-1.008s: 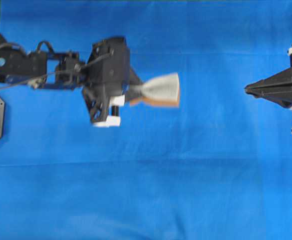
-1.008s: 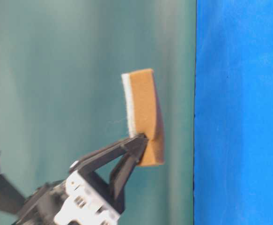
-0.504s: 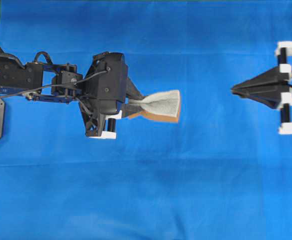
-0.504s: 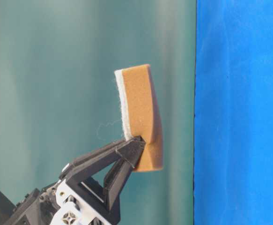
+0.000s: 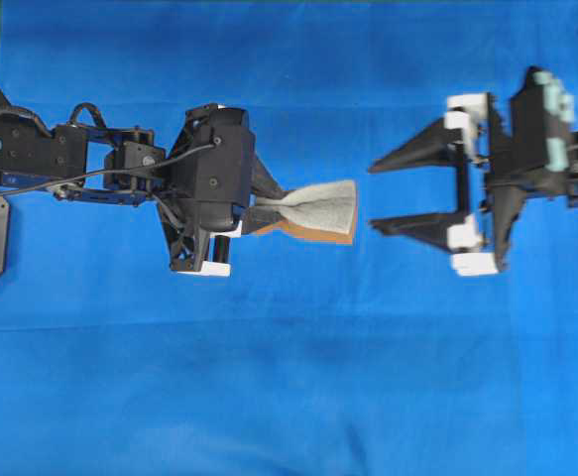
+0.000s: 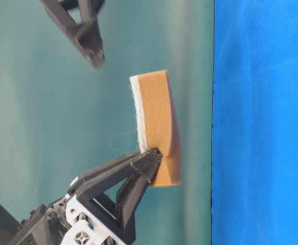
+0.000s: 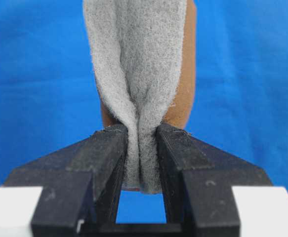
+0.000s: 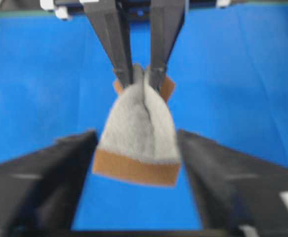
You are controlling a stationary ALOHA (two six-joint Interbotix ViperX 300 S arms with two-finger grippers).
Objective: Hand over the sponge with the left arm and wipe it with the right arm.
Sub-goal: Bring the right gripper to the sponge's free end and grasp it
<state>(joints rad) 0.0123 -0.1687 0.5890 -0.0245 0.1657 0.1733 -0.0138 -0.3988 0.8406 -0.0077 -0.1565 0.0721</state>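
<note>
- Above the blue cloth (image 5: 289, 377), two arms face each other, one from each side edge.
- One sponge (image 5: 313, 208) hangs in the air near the middle, clear of the cloth.
- The left gripper (image 5: 259, 210) pinches the sponge's near end, creasing its grey face between two nearly closed fingers (image 7: 104, 148).
- The right gripper (image 5: 373, 196) is spread wide and empty, its two fingertips just beside the sponge's free end, not touching.

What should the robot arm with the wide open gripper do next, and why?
Probably ease the right gripper forward until its open fingers sit around the free end of the soft grey-topped, orange-backed sponge, then close. The left gripper pinches the sponge's other end, holding it up above the blue cloth, and a gap shows between the right fingertips and the sponge.
</note>
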